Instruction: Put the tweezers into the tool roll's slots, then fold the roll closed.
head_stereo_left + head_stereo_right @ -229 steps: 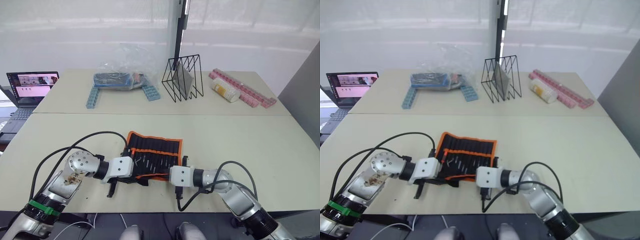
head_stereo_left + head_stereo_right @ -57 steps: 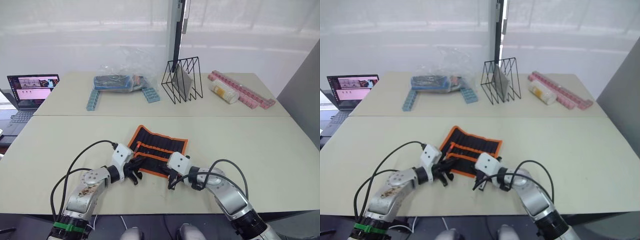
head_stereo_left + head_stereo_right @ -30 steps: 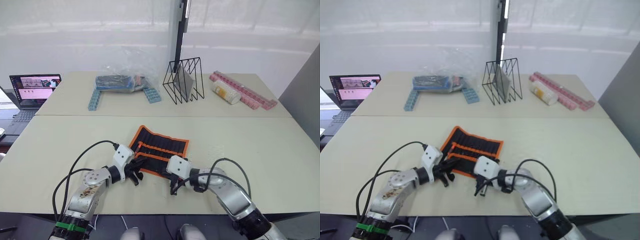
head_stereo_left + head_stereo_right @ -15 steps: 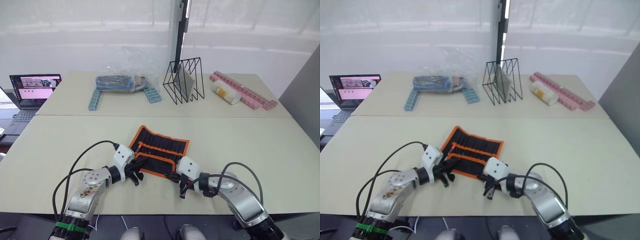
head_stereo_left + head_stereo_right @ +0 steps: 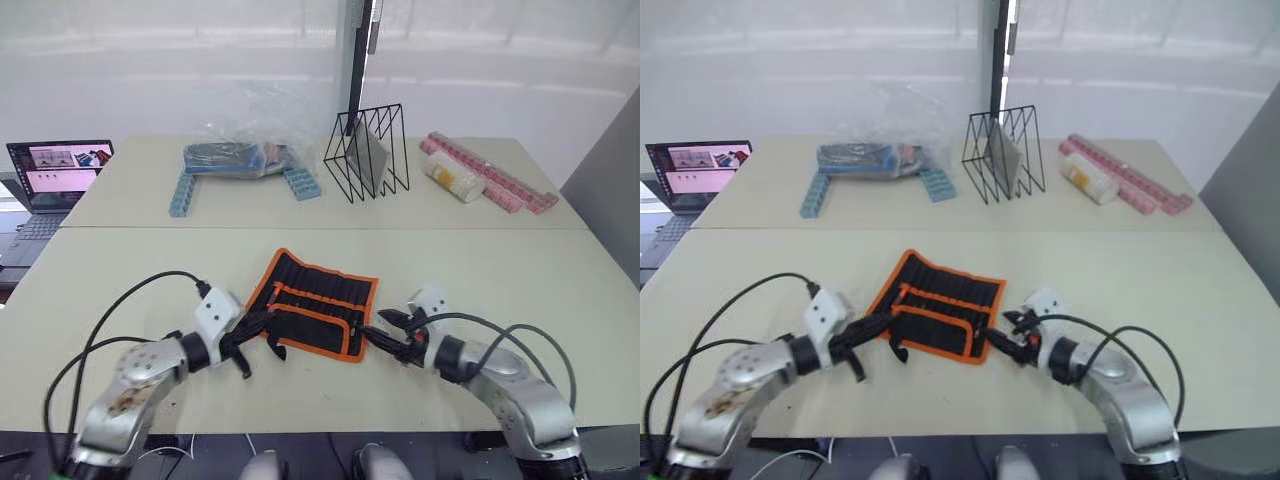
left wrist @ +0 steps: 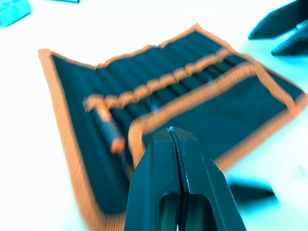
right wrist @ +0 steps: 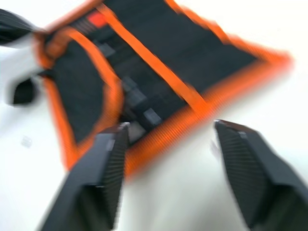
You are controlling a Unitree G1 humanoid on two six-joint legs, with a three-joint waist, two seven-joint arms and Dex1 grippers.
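Left eye view: roll (image 5: 315, 303) lying near the front edge of the near desk (image 5: 520, 275), about midway along it, near flap folded up over the lower slots (image 5: 325, 291), orange trim showing all round. Left gripper (image 5: 262, 322) low at the roll's left front corner, fingers pressed together, tips at the trim. Right gripper (image 5: 385, 330) just off the roll's right front corner, fingers spread. On the far desk (image 5: 120, 195): plastic bag (image 5: 240, 150) with dark and blue contents resting between two blue brick strips, wire rack (image 5: 365, 152) with a grey sheet inside, pink strip (image 5: 490, 172) beside a pale bottle (image 5: 452, 178) towards the right edge, laptop (image 5: 55, 170) off the left edge.

Right eye view: same layout; strap (image 5: 898, 350) poking out from the roll's left front corner.

Left wrist view: fingers (image 6: 161, 185) closed with only a hairline seam between them, nothing gripped; roll beyond, partly folded; tweezers too blurred to make out in the slots.

Right wrist view: fingers (image 7: 103, 178) wide apart, empty, roll's orange edge between and beyond them.
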